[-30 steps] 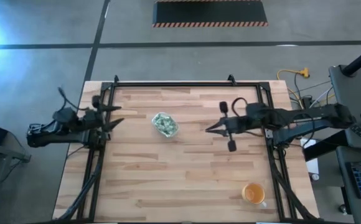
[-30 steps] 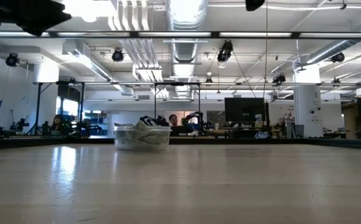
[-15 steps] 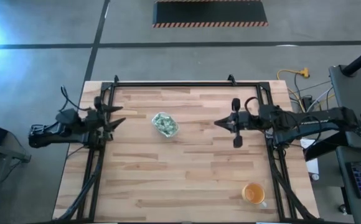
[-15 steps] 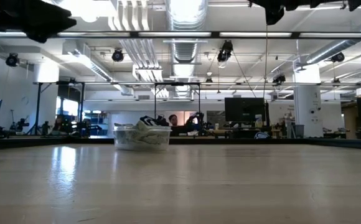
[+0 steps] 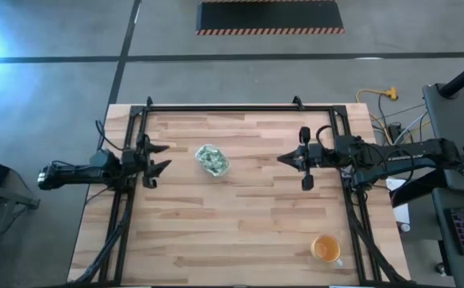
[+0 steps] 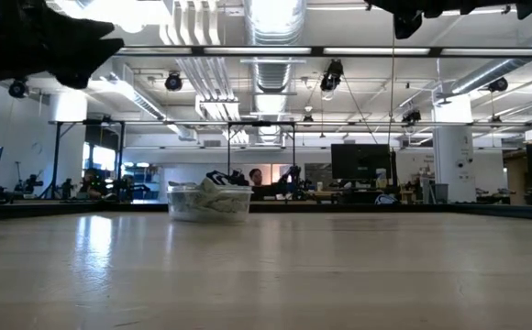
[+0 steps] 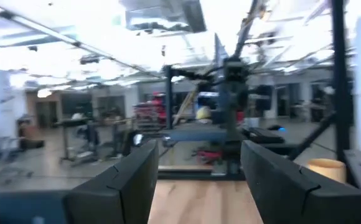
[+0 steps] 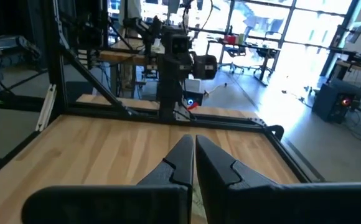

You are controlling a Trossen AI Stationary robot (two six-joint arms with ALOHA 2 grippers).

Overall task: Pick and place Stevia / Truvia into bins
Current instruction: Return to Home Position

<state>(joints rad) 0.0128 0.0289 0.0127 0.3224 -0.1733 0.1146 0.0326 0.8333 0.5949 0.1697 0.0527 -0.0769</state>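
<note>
The clear tub (image 5: pixel 212 160) stands on its base a little left of the table's middle, heaped with pale green and white Stevia packets (image 5: pixel 210 159). In the low view the tub (image 6: pixel 209 202) shows far off, with packets (image 6: pixel 216 181) rising above its rim. My left gripper (image 5: pixel 162 165) hovers open to the left of the tub; its own view shows the left gripper (image 7: pixel 199 149) with a wide gap and nothing in it. My right gripper (image 5: pixel 282 158) hovers to the right of the tub, and the right wrist view shows the right gripper (image 8: pixel 193 142) shut and empty.
An orange cup (image 5: pixel 326 250) stands near the table's near right corner, and the left wrist view shows the orange cup (image 7: pixel 325 168) too. A black frame (image 5: pixel 240 107) runs along the far edge and both sides. Bare wood (image 5: pixel 232 224) lies between the tub and the near edge.
My left arm has reached toward the table's right, bringing its open gripper closer to the tub and a little lower. My right gripper drew back from the tub toward the table's right edge, then held still. The tub has stayed in place.
</note>
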